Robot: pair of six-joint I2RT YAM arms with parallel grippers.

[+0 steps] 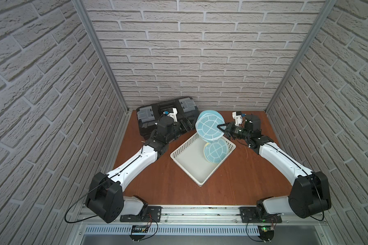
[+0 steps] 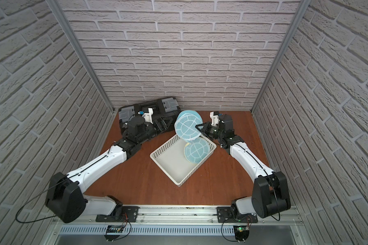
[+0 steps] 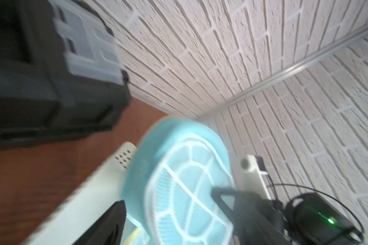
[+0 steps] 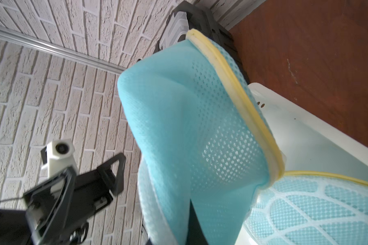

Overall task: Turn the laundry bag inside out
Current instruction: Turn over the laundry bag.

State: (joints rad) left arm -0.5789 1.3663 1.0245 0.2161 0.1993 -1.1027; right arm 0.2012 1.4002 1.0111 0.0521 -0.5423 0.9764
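Count on the bench (image 1: 157, 186): one laundry bag (image 1: 208, 127), one white perforated basket (image 1: 183, 146), one black case (image 1: 149, 114) and two arms, each with one claw.

Laundry bag: both round patterned ends show in both top views. The upper end (image 2: 187, 128) is lifted above the basket's far corner. The lower end (image 1: 217, 151) rests inside the basket, leaning at its far right side. The mesh wall between them is pinched narrow. The long axis runs steeply downward from the raised end to the end in the basket, tilted rather than plumb, and both patterned faces are turned upward toward the top views. The right wrist view shows the yellow trim (image 4: 242, 95) running along the hanging mesh wall.

Right claw (image 1: 220, 128): closed tight on the edge of the raised round end, carrying it.

Left claw (image 4: 96, 167): jaws spread wide with nothing between them. It sits over the black case, just beside the bag but apart from it.

Basket: lies diagonally at mid-bench.

Black case: far left, against the back wall.
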